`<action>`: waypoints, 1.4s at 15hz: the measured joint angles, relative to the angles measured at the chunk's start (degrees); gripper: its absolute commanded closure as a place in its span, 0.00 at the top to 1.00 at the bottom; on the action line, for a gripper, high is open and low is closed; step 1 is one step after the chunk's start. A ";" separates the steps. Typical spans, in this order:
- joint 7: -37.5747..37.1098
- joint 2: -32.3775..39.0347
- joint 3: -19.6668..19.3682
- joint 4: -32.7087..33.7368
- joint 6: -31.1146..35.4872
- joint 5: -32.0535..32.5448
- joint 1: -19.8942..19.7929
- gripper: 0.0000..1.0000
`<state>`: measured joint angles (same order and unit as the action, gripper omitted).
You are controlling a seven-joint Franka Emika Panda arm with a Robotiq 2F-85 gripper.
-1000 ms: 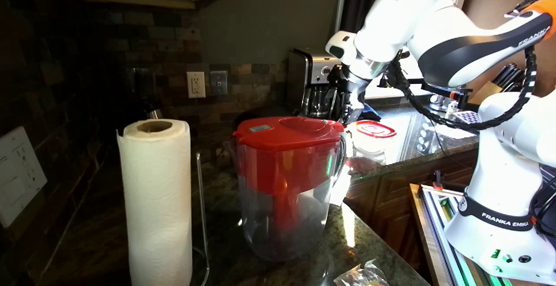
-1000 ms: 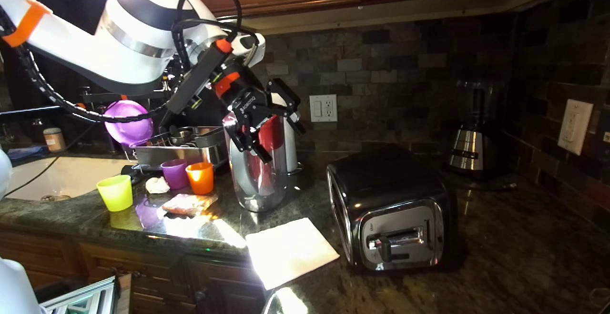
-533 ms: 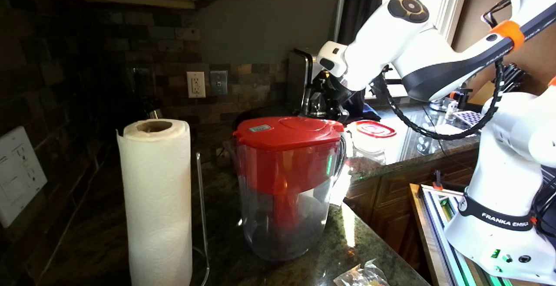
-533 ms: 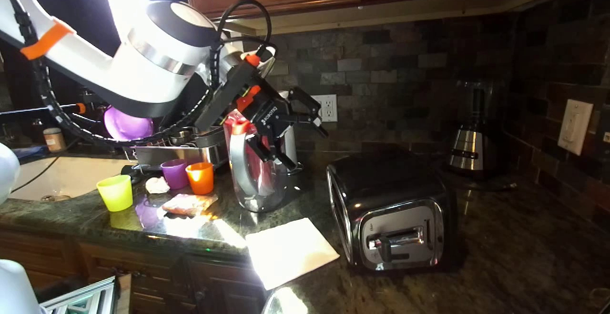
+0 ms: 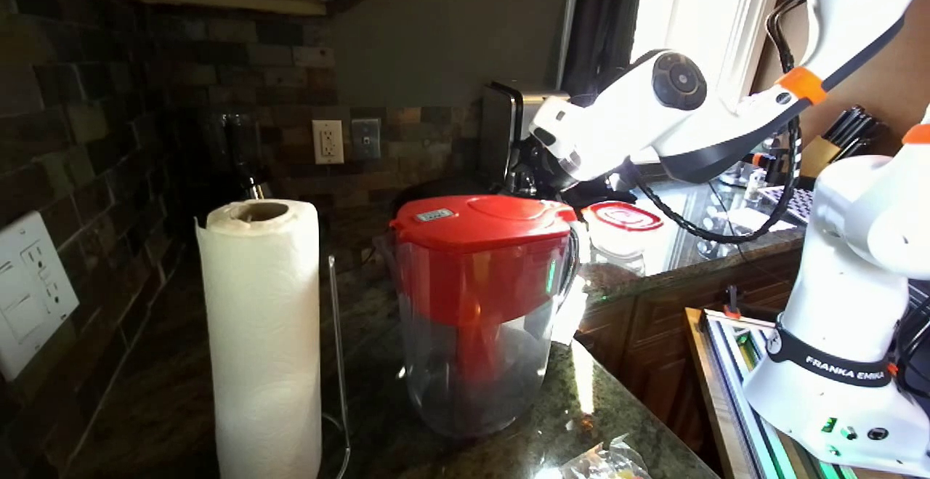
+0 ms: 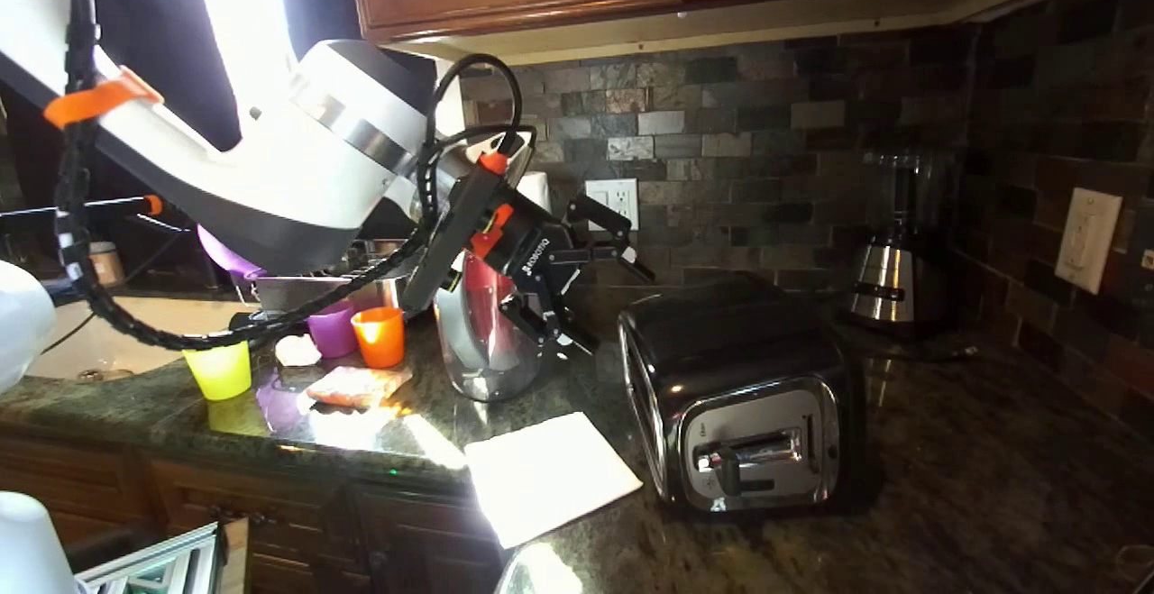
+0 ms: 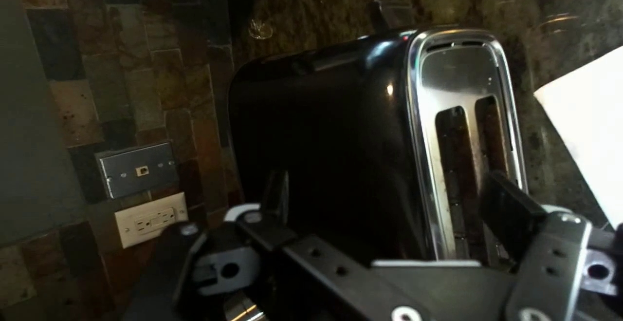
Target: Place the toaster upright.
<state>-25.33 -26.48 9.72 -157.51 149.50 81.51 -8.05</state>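
The black toaster (image 6: 739, 351) with chrome trim lies on its side on the dark counter. Its lever panel faces the camera in an exterior view and its slotted top faces the arm. In the wrist view the toaster (image 7: 331, 136) fills the middle, its two slots at the right. My gripper (image 6: 616, 307) is open and empty, just short of the toaster's slotted face and near its upper edge. In the wrist view the fingers of the gripper (image 7: 387, 179) are wide apart in front of the toaster. I cannot tell whether they touch it.
A red-lidded pitcher (image 5: 479, 283) stands close beside the gripper, with a paper towel roll (image 5: 265, 341) near it. A white sheet (image 6: 552, 477) lies before the toaster. A blender (image 6: 888, 278) stands behind it. Cups, such as the orange one (image 6: 379, 337), stand near the sink.
The gripper has moved toward the toaster and lower, past the pitcher, staying open. The toaster has not moved.
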 measured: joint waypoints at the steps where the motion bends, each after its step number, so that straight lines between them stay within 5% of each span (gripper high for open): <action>1: -3.49 0.46 0.06 0.00 0.00 3.14 -0.31 1.00; 8: -21.71 4.62 0.11 -0.05 0.00 17.56 -0.61 1.00; 19: -39.44 8.40 0.14 0.21 -1.11 35.92 -0.13 1.00; 21: -40.16 9.09 -2.40 0.33 -3.30 37.52 2.77 1.00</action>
<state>-65.49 -17.39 7.33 -157.18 146.20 119.02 -5.28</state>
